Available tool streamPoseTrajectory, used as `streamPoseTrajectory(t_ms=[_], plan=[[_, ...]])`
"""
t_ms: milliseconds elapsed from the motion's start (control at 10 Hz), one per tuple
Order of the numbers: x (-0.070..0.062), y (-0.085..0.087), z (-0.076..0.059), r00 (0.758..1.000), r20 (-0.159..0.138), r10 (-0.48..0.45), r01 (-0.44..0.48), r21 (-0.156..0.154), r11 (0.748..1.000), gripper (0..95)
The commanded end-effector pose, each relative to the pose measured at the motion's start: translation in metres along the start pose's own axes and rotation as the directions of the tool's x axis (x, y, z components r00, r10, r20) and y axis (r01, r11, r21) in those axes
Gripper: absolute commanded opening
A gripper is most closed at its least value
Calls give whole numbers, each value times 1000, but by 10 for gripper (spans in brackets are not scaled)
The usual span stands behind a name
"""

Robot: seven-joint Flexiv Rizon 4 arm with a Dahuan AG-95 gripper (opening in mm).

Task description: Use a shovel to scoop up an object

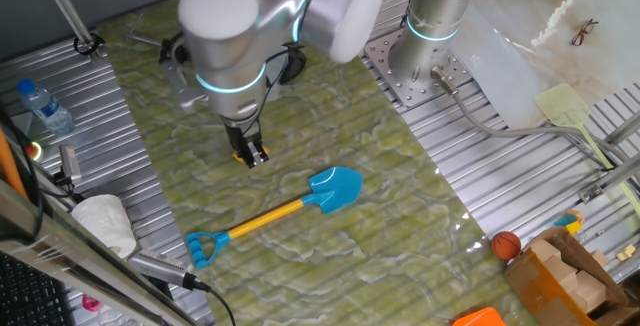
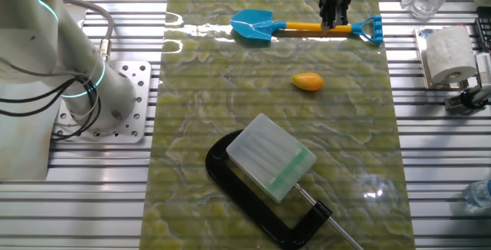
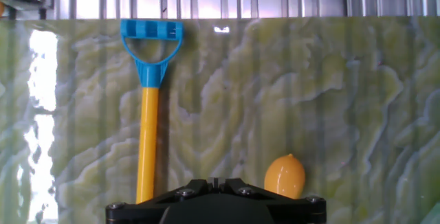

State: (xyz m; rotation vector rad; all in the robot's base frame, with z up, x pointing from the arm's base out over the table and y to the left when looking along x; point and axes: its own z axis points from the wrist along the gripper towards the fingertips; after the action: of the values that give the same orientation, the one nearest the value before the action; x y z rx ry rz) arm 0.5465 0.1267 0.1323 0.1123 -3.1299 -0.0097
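The gripper [image 1: 251,156] hangs fingers-down over the green marbled mat [image 1: 300,116], above the surface and holding nothing. Its fingers are pressed together: in one fixed view they form a small dark cluster, in the other fixed view [image 2: 334,12] they overlap the shovel's shaft, and the hand view shows them closed at the bottom of the frame.

The shovel [image 1: 275,214] lies flat on the mat just beside the gripper, untouched. Its bright blue pointed blade [image 1: 334,188] faces the arm's base side, the yellow shaft [image 1: 268,218] runs diagonally across the mat, and the blue D-shaped end [image 1: 201,248] sits near the mat's edge. In the hand view the shaft [image 3: 146,145] runs up the left of the frame to the D-shaped end [image 3: 152,42] at the top.

The object [image 2: 307,81], a small orange-yellow oval lump with pointed ends, rests on the mat near the shovel but apart from it, on the side of the shaft away from the mat's edge. The hand view shows it [image 3: 284,176] low in the frame, right of the shaft.

Farther out, a translucent box [image 2: 271,156] sits on a black C-clamp [image 2: 253,204]. On the ribbed metal worktop [image 1: 90,116] stand a water bottle [image 1: 45,106], a paper roll [image 2: 449,54] and a small orange ball [image 1: 506,244].
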Motion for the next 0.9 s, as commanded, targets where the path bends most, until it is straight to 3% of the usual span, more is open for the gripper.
streamPoseTrajectory(t_ms=[100, 200, 400, 600, 700, 900], plan=[[1, 1, 5, 999, -48, -5, 4, -18, 1000, 0], [0, 0, 6, 998, -63, 8, -9, -16, 1000, 0], [0, 0, 8, 999, -52, -6, 5, -16, 1000, 0], [-1, -1, 10, 997, -58, -53, 51, -37, 998, 0], [-1, -1, 11, 996, -49, -72, 69, -72, 995, 0], [-1, -1, 11, 992, -58, -114, 110, -57, 992, 0]])
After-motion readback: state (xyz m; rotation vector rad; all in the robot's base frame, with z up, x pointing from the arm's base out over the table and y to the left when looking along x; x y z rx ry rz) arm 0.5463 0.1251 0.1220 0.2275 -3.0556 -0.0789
